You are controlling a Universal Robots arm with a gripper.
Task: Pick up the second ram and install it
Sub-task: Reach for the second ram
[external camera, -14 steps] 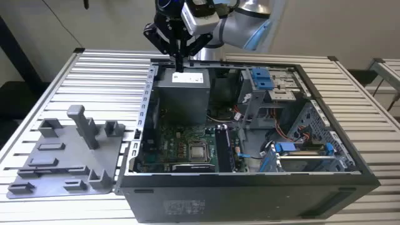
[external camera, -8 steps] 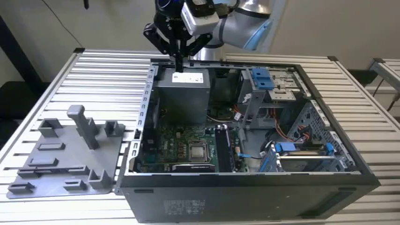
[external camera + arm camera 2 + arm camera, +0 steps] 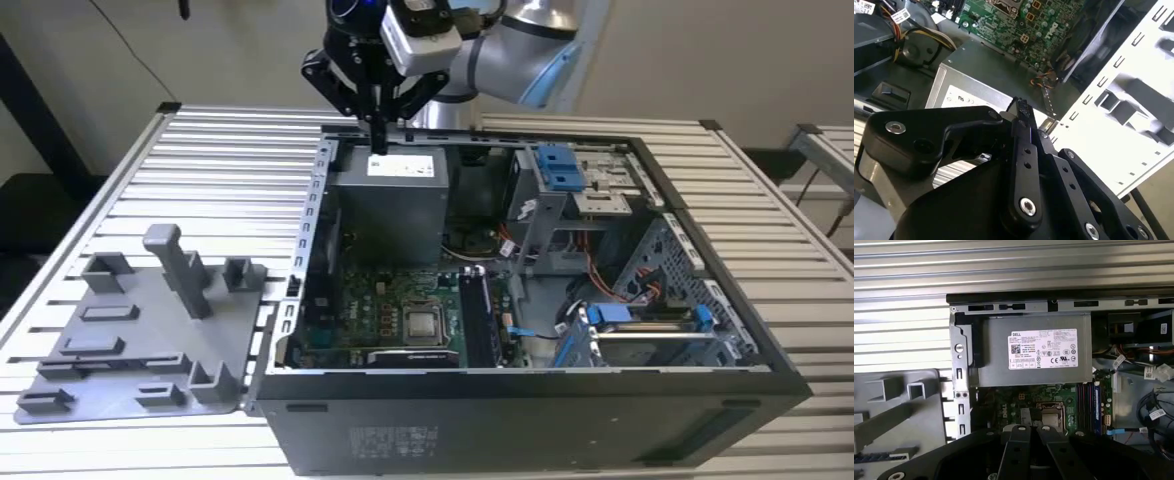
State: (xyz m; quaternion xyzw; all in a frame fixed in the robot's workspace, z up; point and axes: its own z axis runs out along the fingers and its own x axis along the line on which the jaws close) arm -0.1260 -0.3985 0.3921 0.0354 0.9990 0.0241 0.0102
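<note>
Fingers (image 3: 379, 135) pressed tip to tip, nothing between them, poised above the power supply (image 3: 390, 205) in the open computer case (image 3: 534, 420). Second ram (image 3: 884, 458) is well apart: thin dark-blue stick with a row of dark chips, standing on its long edge in a holder of the grey fixture plate (image 3: 134, 385) on the worktop (image 3: 214, 150).

A white label (image 3: 1043, 349) sits on top of the grey power box (image 3: 994, 371) at the far end of the computer case (image 3: 534, 405). It has one bold word, a barcode, some round marks and rows of tiny print, too small to tell. Little white tags (image 3: 1155, 414) with tiny print hang on the wires beside the box. Faint small print (image 3: 387, 440) is on the near wall of the case.
</note>
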